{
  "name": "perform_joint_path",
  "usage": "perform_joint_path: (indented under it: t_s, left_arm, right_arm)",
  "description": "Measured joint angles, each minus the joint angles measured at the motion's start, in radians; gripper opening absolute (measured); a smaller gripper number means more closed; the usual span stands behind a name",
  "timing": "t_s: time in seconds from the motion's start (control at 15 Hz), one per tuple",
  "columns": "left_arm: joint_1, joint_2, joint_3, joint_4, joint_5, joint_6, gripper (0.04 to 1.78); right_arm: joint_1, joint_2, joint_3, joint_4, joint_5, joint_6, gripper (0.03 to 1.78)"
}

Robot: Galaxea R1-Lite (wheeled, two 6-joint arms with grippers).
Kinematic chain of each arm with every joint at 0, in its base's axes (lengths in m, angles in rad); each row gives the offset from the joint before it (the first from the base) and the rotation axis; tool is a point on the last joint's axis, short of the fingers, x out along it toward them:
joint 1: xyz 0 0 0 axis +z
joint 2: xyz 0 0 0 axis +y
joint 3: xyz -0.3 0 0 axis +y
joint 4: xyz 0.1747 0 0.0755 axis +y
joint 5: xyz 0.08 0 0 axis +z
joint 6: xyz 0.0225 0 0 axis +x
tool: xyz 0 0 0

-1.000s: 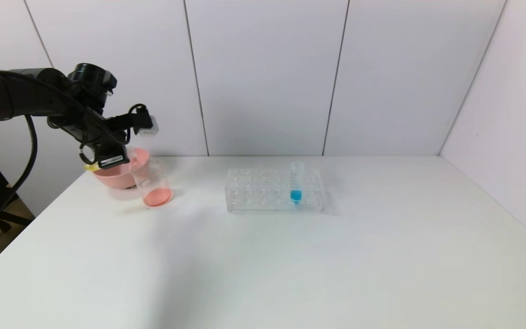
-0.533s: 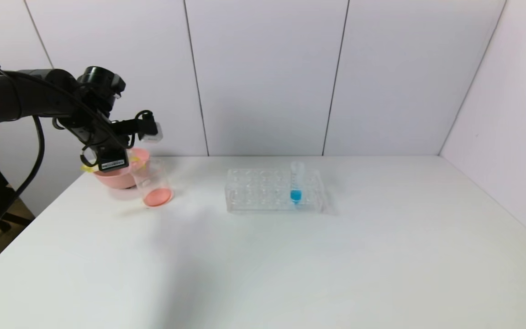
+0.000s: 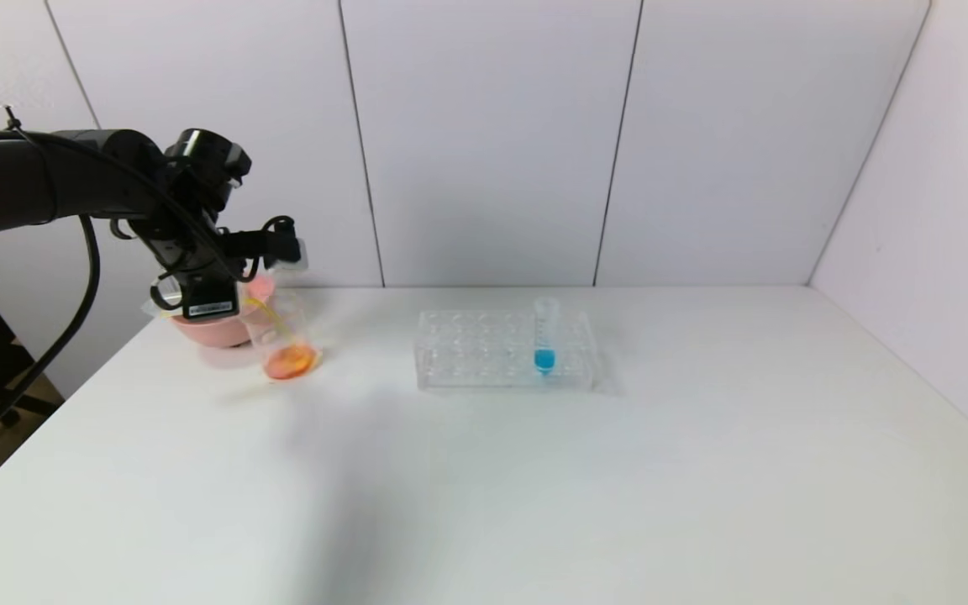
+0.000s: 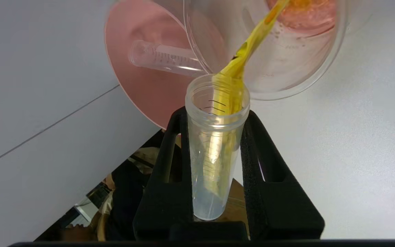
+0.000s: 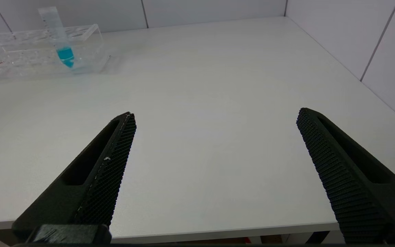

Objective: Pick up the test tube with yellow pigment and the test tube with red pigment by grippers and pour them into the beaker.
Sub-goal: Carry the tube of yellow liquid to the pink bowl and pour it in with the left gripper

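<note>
My left gripper [image 3: 228, 294] is shut on the test tube with yellow pigment [image 4: 214, 137] and holds it tilted, mouth down, at the rim of the beaker [image 3: 284, 336]. A yellow stream [image 4: 252, 48] runs from the tube's mouth into the beaker [image 4: 297, 68], whose red liquid is turning orange. In the left wrist view the black fingers [image 4: 170, 151] clamp the tube on both sides. No tube holding red liquid is in view. My right gripper [image 5: 216, 118] is open and empty, low over the table's front edge.
A pink bowl [image 3: 211, 329] stands just behind the beaker, touching it; an empty clear tube [image 4: 163, 58] lies inside it. A clear tube rack [image 3: 484, 353] at mid-table holds an upright tube with blue liquid [image 3: 544, 336]. White walls close the back and right.
My left gripper has moved right and down towards the beaker and tipped the tube further. Yellow liquid now streams out, and the beaker's liquid has turned from pink-red to orange.
</note>
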Motion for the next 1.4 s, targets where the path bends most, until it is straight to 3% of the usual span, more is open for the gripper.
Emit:
perform_joint_path:
  t_s: [0.2, 0.93, 1.4]
  left_arm:
    - [-0.022, 0.0, 0.0, 0.01, 0.021, 0.004, 0.43]
    - [-0.091, 0.005, -0.001, 0.021, 0.24, 0.053, 0.43]
    - [-0.103, 0.003, 0.007, 0.021, 0.247, 0.044, 0.43]
  right_arm:
    - [0.0, 0.0, 0.0, 0.0, 0.0, 0.0, 1.71]
    - [0.0, 0.0, 0.0, 0.0, 0.0, 0.0, 1.71]
    - [0.0, 0.0, 0.0, 0.0, 0.0, 0.0, 1.71]
